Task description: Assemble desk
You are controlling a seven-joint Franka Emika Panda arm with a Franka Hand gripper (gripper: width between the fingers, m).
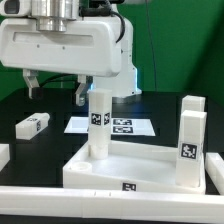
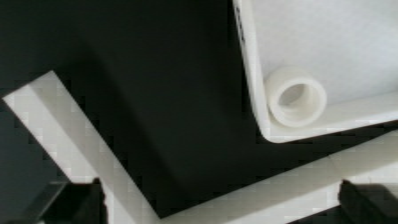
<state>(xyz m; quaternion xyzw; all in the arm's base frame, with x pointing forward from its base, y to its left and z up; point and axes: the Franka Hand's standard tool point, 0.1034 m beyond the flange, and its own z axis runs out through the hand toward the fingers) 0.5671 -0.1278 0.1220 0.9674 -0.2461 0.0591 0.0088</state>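
**Setting:** robotics laboratory test bench, indoors.

**Evidence:**
- Large white moulded robot arm (image 1: 70, 45) over a matt black tabletop (image 1: 40, 105).
- Plain green backdrop (image 1: 185, 40) on the far side.
- Flat white marker board (image 1: 115, 126) printed with black square tags, lying at centre.
- White plastic rimmed desk top (image 1: 95, 175) and white square-section leg blocks (image 1: 98, 125), each carrying similar tags.
- White strip (image 1: 100, 205) along the near edge, possibly a bench border; too cropped to tell.
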